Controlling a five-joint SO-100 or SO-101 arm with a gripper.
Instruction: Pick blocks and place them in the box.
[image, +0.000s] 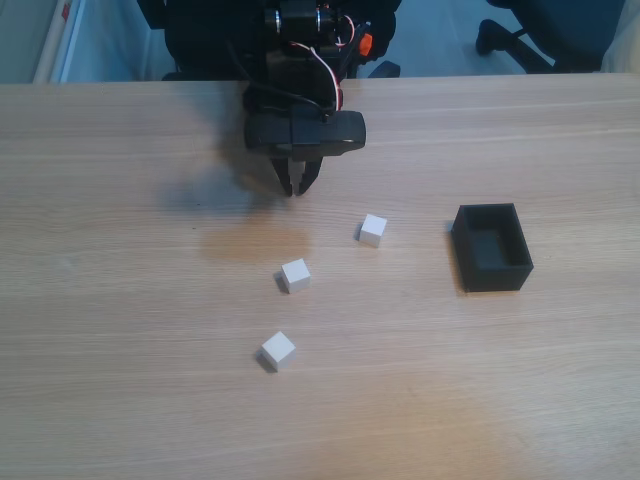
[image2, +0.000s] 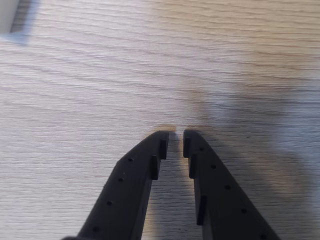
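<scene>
Three white blocks (image: 373, 229) (image: 295, 274) (image: 278, 349) loose on bench (image: 120, 300), strung from centre toward 7 o'clock in fixed view, none in black box (image: 492, 246) at 3 o'clock; end effector (image: 299, 186) at 12 o'clock, empty, nearly closed; step judged approach, next needing opening over nearest block.

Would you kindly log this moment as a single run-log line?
gripper: nearly shut, empty, above the table | blocks: three on table, nearest | box: empty | placed: none
</scene>
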